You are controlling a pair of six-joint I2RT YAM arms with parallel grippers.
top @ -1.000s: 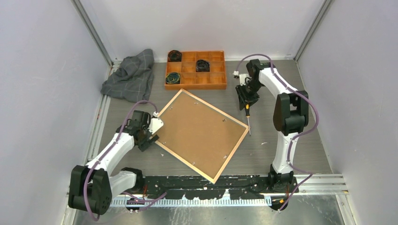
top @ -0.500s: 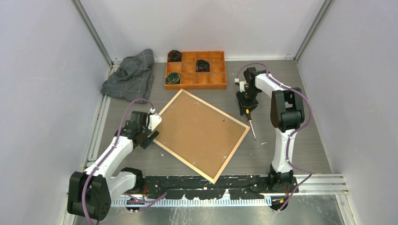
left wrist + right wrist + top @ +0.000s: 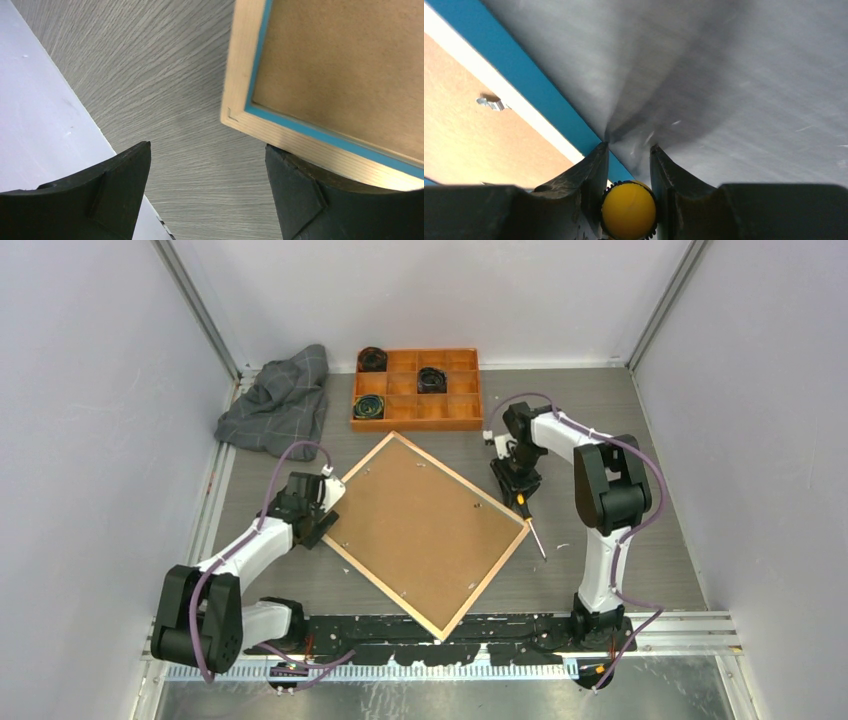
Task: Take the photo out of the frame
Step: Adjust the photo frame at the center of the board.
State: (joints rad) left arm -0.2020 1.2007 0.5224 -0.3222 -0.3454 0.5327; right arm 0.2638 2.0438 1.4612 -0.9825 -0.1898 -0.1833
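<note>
The frame point(image 3: 460, 479) lies face down and turned on the table, its wood rim round a brown backing board point(image 3: 425, 530). The photo is hidden under that board. My left gripper point(image 3: 318, 525) stands open at the frame's left corner. In the left wrist view the left gripper point(image 3: 207, 147) spans bare table, and its right finger point(image 3: 310, 200) touches the frame's rim point(image 3: 240, 60). My right gripper point(image 3: 520, 498) is shut on a screwdriver point(image 3: 536, 540) next to the frame's right corner. The right wrist view shows the screwdriver's yellow handle end point(image 3: 629, 210) clamped in the right gripper point(image 3: 629, 146), beside the frame's blue edge point(image 3: 524, 85).
An orange compartment tray point(image 3: 417, 424) with black round parts point(image 3: 432, 379) stands at the back. A crumpled grey cloth point(image 3: 280, 400) lies at the back left. A small metal clip point(image 3: 489, 102) sits on the backing board near the frame's edge. Walls enclose the table.
My right gripper has carried the screwdriver toward the front, beside the frame's right corner. The left gripper has shifted along the left corner, and the frame has turned slightly.
</note>
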